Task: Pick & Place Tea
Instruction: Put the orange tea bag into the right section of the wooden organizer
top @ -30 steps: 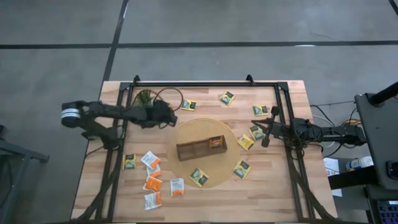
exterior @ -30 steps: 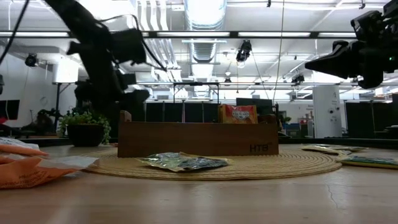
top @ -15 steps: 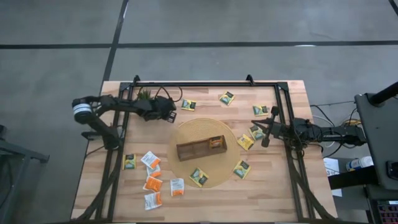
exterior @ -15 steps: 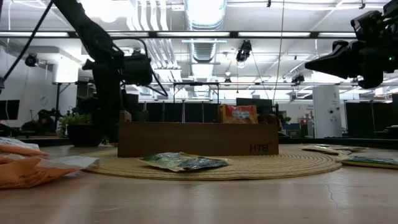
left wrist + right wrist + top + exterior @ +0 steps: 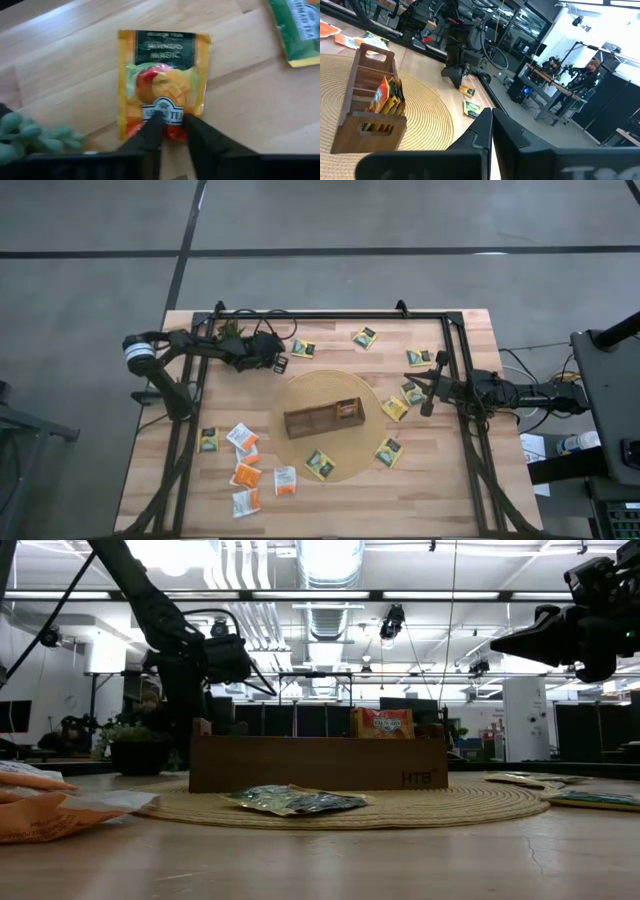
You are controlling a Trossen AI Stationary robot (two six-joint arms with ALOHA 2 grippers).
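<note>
I close left jaws (image 5: 170,131), tips just over yellow flat mango tea sachet (image 5: 162,82), to pinch it. Right jaws (image 5: 491,132) clenched, waiting.

Wooden tray (image 5: 367,107) on woven mat (image 5: 427,120), sachets (image 5: 387,95) inside; right end effector (image 5: 491,131) fingers together.

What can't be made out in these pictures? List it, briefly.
Low view: the wooden tray's front wall hides all but the top of the orange sachet inside.
Left wrist view: the left gripper covers the mango sachet's lower edge.
High view: sachet print is too small to read.
</note>
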